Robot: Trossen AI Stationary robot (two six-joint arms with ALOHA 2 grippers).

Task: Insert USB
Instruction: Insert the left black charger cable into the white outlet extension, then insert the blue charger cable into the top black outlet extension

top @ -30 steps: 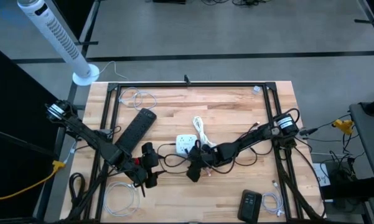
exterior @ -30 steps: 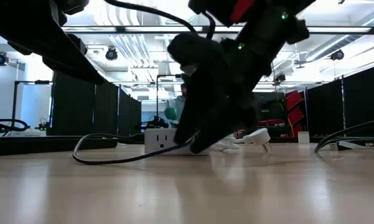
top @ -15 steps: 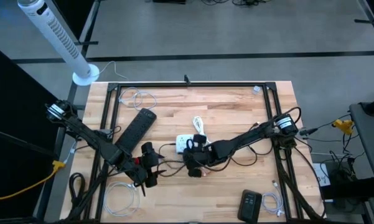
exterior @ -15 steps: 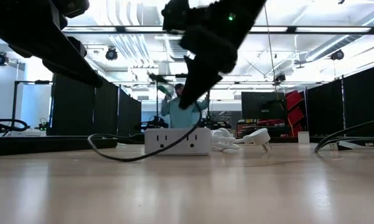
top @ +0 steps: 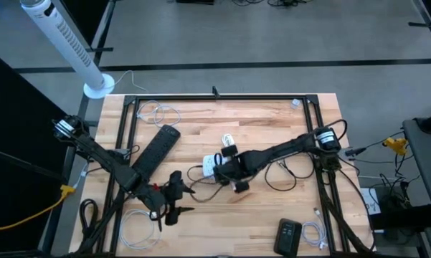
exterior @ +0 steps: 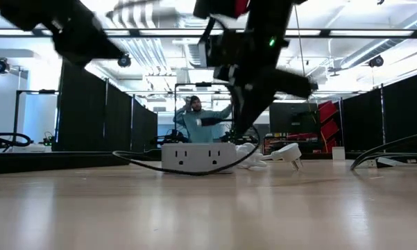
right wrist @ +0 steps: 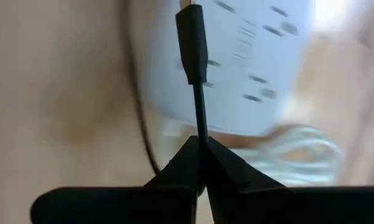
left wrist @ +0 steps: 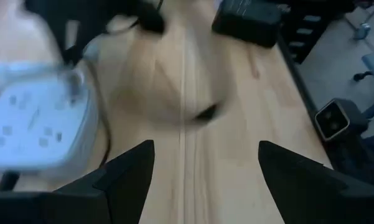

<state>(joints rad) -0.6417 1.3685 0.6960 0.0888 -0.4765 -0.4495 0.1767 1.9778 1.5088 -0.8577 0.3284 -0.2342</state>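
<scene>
A white power strip point(top: 211, 164) lies flat mid-table; it also shows in the low view point(exterior: 198, 156) and in the right wrist view point(right wrist: 255, 62). My right gripper point(top: 233, 178) hangs just above its near right side, shut on a thin black USB cable point(right wrist: 200, 115). The cable's black plug point(right wrist: 191, 43) sticks out past the fingers over the strip. The rest of the cable point(exterior: 194, 171) sags in a loop onto the table. My left gripper point(left wrist: 202, 180) stands open at the near left point(top: 184, 201), nothing between its fingers. My right gripper pinches the thin black cable point(right wrist: 200, 138) between its two fingertips, a short way behind the plug. The fingers come from above, slanting down. The plug stands out beyond the fingertips, lifted clear over the power strip, and the cable behind hangs slack to the table.
A long black power strip point(top: 158, 149) lies at the left, a white cable coil point(top: 160, 112) at the far left, and a white cord with plug point(top: 231, 145) behind the white strip. A black box point(top: 288, 235) sits near the front right. A person point(exterior: 198, 119) stands beyond the table.
My right gripper has risen from the table and gone toward the far edge, over the white strip, rolling as it went. The black cable has come up with it and now hangs in a loop. My left gripper has tipped upward a little.
</scene>
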